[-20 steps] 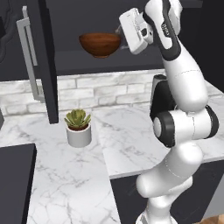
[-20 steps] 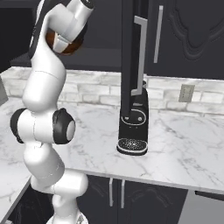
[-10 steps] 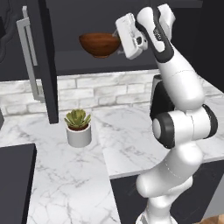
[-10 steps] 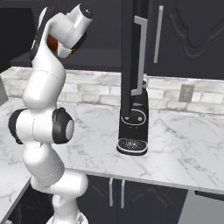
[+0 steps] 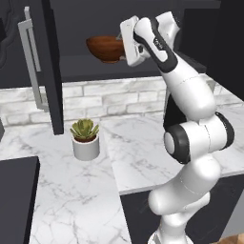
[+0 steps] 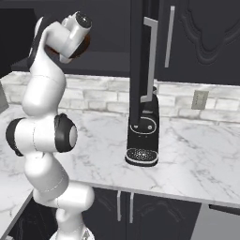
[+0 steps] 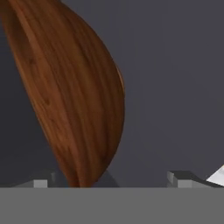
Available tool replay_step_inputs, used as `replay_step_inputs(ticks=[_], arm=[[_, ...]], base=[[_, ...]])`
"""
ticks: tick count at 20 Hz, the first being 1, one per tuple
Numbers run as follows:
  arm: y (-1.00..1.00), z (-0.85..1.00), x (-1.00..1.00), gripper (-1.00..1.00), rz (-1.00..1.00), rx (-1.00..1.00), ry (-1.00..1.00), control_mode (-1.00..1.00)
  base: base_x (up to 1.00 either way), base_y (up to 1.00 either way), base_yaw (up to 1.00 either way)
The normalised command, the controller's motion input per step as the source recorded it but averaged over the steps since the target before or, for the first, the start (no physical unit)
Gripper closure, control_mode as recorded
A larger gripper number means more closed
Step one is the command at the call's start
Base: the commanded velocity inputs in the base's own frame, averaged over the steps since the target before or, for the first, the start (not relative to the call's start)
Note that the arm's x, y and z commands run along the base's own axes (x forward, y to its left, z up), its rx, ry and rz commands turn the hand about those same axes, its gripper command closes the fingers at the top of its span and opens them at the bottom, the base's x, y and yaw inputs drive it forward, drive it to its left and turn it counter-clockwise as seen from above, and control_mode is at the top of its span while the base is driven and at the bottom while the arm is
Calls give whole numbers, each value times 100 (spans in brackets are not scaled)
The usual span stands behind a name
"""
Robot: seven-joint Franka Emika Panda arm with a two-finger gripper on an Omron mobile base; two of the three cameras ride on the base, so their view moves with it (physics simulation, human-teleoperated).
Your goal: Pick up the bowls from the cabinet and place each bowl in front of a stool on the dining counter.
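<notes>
Marble worktop (image 5: 143, 157) is seen running below the open cabinet (image 5: 71, 19), white with grey veins, backed by pale brick. One cabinet door (image 5: 50, 71) is seen swung open over the worktop's back edge at the left, its slim handle towards the camera; in the right base view another door (image 6: 143, 61) is seen edge-on. One dark shelf (image 5: 86, 66) is visible inside. One arm (image 5: 190, 138) is raised from the worktop's near edge up to that shelf. One coffee machine (image 6: 143, 138) is placed near the middle of the worktop in the right base view. One plant pot (image 5: 86, 143) is set well left of the arm, closer to the back edge than to the front.

One bowl (image 5: 106, 47), reddish-brown and wood-like, is counted on the shelf set back from its front edge. A second bowl cannot be made out in these views.

The tool (image 5: 127, 42) is held at the bowl's right side, just beside it. Its jaws are spread wide and nothing is grasped; in the hand view the bowl's wooden wall (image 7: 74, 96) is seen close, passing by one fingertip (image 7: 41, 181), while contact cannot be confirmed.

The task is judged to be at its start: no bowl is lifted yet, and none is seen delivered. Closing, lifting, carrying and placing are all judged to remain for both bowls.
</notes>
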Motion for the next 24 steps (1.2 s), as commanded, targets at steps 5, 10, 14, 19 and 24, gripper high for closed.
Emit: replay_step_inputs(ticks=[5, 10, 14, 19, 24], arm=[[2, 0, 51, -100, -8, 0, 0, -100], [0, 0, 47, -100, -3, 0, 4, -100], [0, 0, 19, -100, -2, 0, 8, -100], [3, -1, 1, 100, -2, 0, 10, -100], [6, -6, 0, 100, 0, 0, 5, -100]], base=[[0, 0, 0], [0, 0, 0], [0, 0, 0], [0, 0, 0], [0, 0, 0]])
